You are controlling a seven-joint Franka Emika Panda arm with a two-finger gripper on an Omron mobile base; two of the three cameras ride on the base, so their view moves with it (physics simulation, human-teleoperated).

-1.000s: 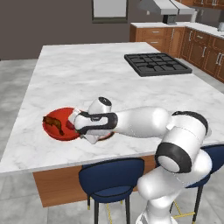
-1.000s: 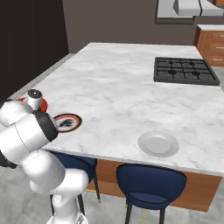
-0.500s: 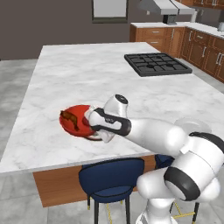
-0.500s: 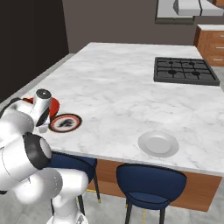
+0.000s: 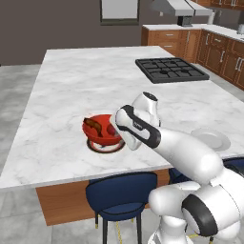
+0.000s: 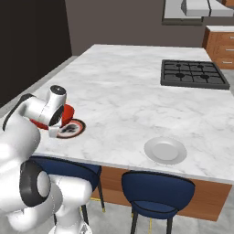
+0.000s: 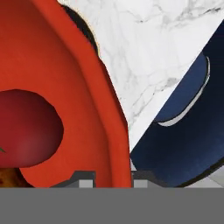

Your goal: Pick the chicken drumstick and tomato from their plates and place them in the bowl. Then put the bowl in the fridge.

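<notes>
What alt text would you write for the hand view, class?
The gripper is shut on the rim of the red bowl, with the tomato inside. Beyond lie the marble counter and a blue stool.

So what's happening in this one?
The arm's gripper is shut on the rim of the red bowl, holding it tilted just above the dark-rimmed plate near the island's front edge. The drumstick and tomato are already in the bowl. The pale plate sits bare further along the counter. What's left is taking the bowl to the fridge.
</notes>
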